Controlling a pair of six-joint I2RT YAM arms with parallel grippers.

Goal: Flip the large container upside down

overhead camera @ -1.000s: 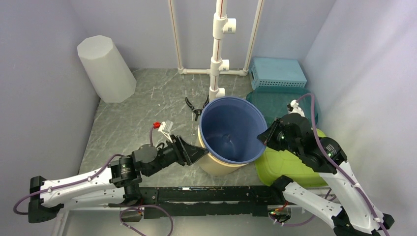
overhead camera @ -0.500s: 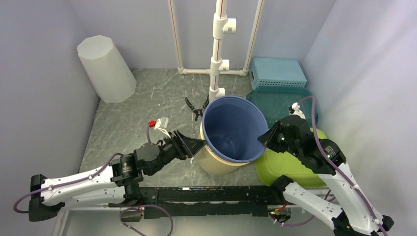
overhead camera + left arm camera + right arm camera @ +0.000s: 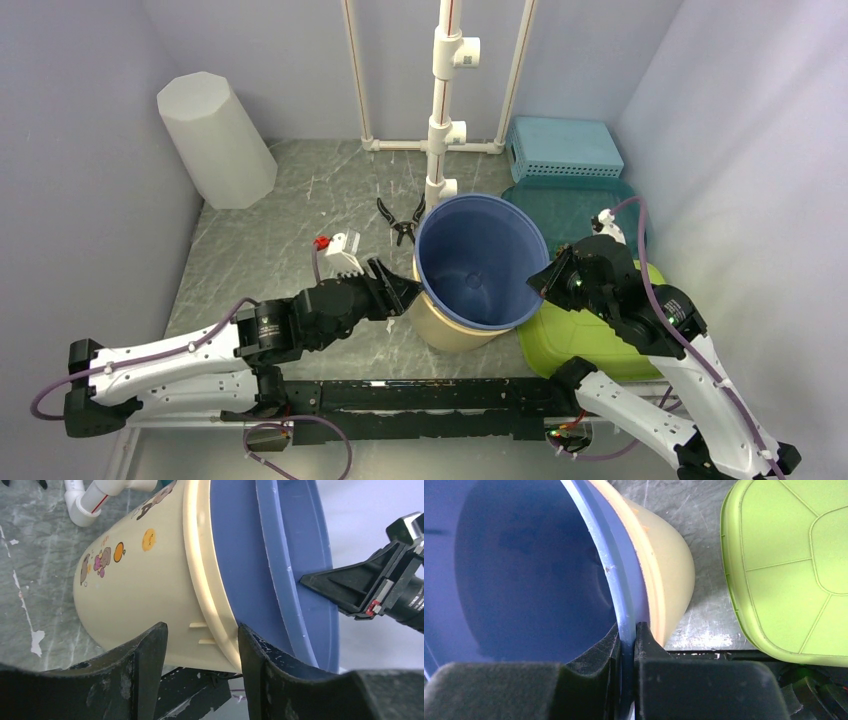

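Note:
The large container [image 3: 447, 326] is a cream bucket with a blue inside and a blue rim, standing mouth up and leaning a little on the table. My right gripper [image 3: 546, 281] is shut on the blue rim at its right side; in the right wrist view the rim [image 3: 624, 610] runs between the pinched fingers of my right gripper [image 3: 626, 635]. My left gripper [image 3: 402, 293] is open at the container's left side. In the left wrist view the fingers of my left gripper [image 3: 200, 647] straddle the cream wall [image 3: 150, 580] just below the rim band.
A lime green lid [image 3: 585, 335] lies under the right arm, with a teal lid [image 3: 575, 205] and a light blue basket [image 3: 565, 147] behind it. Black pliers [image 3: 400, 220] lie left of the container. A white PVC frame [image 3: 443, 120] and a white faceted cylinder [image 3: 215, 140] stand at the back.
My left gripper has moved forward up to the container's left side, its jaws slightly narrower. The container has shifted a little to the right. The right grip is unchanged.

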